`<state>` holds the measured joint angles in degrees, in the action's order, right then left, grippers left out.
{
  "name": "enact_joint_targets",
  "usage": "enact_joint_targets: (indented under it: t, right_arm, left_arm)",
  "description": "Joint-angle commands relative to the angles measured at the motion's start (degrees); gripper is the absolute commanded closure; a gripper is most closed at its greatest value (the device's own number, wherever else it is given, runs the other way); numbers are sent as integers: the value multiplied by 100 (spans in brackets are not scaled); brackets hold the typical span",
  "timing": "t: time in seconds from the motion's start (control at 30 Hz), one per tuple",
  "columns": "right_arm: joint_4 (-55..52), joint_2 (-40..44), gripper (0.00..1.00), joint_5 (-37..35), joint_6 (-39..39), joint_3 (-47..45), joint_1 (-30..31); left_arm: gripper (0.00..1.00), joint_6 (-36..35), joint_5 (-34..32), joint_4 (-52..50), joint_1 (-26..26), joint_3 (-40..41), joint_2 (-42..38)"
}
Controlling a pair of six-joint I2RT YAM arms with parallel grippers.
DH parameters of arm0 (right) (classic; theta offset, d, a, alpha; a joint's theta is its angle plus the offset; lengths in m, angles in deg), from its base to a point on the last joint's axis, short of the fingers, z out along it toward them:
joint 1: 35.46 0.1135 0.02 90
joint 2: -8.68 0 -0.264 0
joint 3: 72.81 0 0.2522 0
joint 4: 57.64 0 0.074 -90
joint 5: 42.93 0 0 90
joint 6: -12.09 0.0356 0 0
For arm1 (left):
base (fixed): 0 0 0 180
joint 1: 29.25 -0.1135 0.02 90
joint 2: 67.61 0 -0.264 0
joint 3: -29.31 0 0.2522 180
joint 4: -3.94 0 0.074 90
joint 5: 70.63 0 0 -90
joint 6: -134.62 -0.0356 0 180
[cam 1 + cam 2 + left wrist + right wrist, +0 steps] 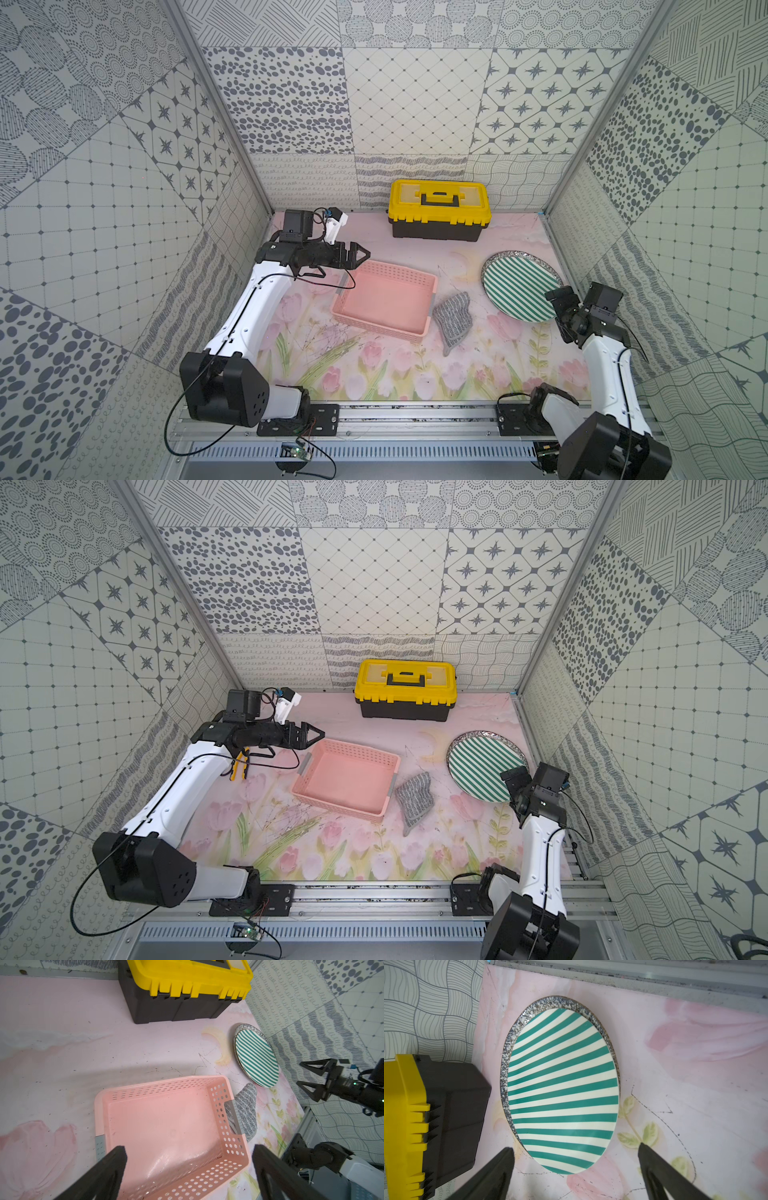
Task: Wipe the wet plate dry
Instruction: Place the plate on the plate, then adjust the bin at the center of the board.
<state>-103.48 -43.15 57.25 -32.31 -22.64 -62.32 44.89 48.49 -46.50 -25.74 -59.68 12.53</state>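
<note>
Near the right edge of the table (415, 249), the green-striped plate (521, 286) lay flat on a speckled plate (508, 1049); whether water sat on it could not be told. The right gripper (575, 1149) hovered over its near rim, claw spread wide and empty. The left gripper (365, 255), likewise released, hung above the far-left corner of the pink basket (399, 271). The grey cloth (453, 318) lay crumpled just beside the basket's right wall, between basket and plate. By my reading, wiping had not begun: fetching the cloth came first, calling for a descent and a pinch on its folds. The basket was empty. The yellow toolbox (440, 208) at the far edge stood shut, contents hidden.
</note>
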Motion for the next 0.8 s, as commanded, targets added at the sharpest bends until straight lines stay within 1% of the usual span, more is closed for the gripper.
enact_joint_targets:
  t: [0.0,0.07,0.13,0.2,0.27,0.33,0.4,0.47,0.57,0.6,0.67,0.77]
  right_arm:
    - [-30,194,3,9,-504,314,167]
    - [23,217,3,-41,-664,421,443]
    - [68,211,3,-276,-835,560,906]
    - [81,156,3,-763,-997,705,1532]
    - [155,45,3,-1162,-1172,847,2141]
    - [270,-90,3,-1352,-1275,947,2579]
    - [549,-217,3,-1324,-1403,974,2885]
    - [798,-321,4,-1219,-1506,977,3106]
    - [1188,-426,4,-1002,-1597,977,3319]
    - [1285,-451,3,-946,-1598,971,3352]
    - [1434,-492,3,-833,-1577,973,3378]
    - [1585,-505,3,-784,-1564,980,3388]
  left_arm:
    - [13,-339,-977,136,-216,193,-82]
    - [28,-461,-1169,144,-282,293,-73]
    - [50,-667,-1463,183,-289,479,-69]
    - [71,-849,-1817,228,-289,670,-61]
    - [84,-993,-2181,262,-301,856,-58]
    - [87,-1137,-2560,361,-303,1098,-51]
    - [87,-1259,-2934,498,-314,1354,-20]
    - [87,-1360,-3273,597,-322,1568,62]
    - [85,-1472,-3560,759,-327,1787,175]
    - [84,-1514,-3559,767,-325,1854,223]
    - [82,-1578,-3360,714,-319,1928,307]
    - [80,-1677,-2685,443,-268,2017,352]
